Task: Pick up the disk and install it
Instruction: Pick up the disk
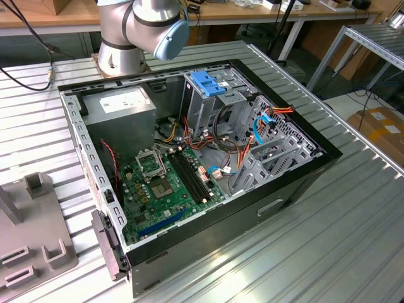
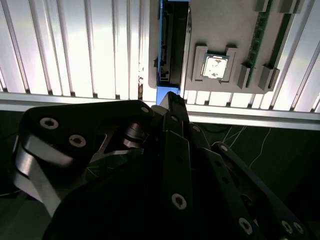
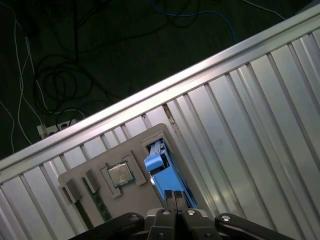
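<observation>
Exterior view: slatted metal table (image 1: 328, 246) carries the open computer case (image 1: 208, 237), lid off so its drive cage (image 1: 199, 110) is reachable from above. First wrist view: grey fixture tray (image 3: 137, 200) sits close by the table's edge rail. In one tray slot the disk (image 3: 159, 169) stands on edge, blue bracket up, likely parked so for a top grasp. Bare slats flank one face, a processor chip (image 3: 120, 175) the other; overhead is open. Just above it hovers the gripper (image 3: 174, 196), jaws seemingly closed together, holding nothing.
</observation>
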You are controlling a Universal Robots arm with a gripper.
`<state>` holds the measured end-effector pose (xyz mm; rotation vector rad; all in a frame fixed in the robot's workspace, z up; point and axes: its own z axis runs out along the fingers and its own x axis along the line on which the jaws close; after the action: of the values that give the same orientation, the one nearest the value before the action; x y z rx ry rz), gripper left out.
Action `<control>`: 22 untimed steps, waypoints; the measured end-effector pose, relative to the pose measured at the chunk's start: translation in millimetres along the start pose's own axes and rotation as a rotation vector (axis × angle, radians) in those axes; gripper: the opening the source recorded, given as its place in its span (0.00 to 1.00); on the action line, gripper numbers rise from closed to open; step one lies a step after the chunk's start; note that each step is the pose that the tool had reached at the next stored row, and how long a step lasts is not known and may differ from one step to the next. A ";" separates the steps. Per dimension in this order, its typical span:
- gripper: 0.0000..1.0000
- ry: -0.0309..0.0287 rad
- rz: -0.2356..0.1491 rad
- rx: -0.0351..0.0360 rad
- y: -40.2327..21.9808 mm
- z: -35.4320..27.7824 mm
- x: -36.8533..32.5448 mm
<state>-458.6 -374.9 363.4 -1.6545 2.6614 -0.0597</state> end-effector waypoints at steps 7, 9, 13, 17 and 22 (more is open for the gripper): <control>0.11 0.0000 0.000 0.0000 0.0 0.0 0.0; 0.11 0.0001 0.000 0.0000 0.0 0.0 0.0; 0.11 -0.0006 -0.019 0.0003 0.0 0.0 0.0; 0.11 -0.0019 -0.060 0.0010 0.0 0.0 0.0; 0.11 -0.0037 -0.109 0.0017 0.0 0.0 0.0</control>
<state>-458.6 -374.9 363.3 -1.7961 2.5656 -0.0594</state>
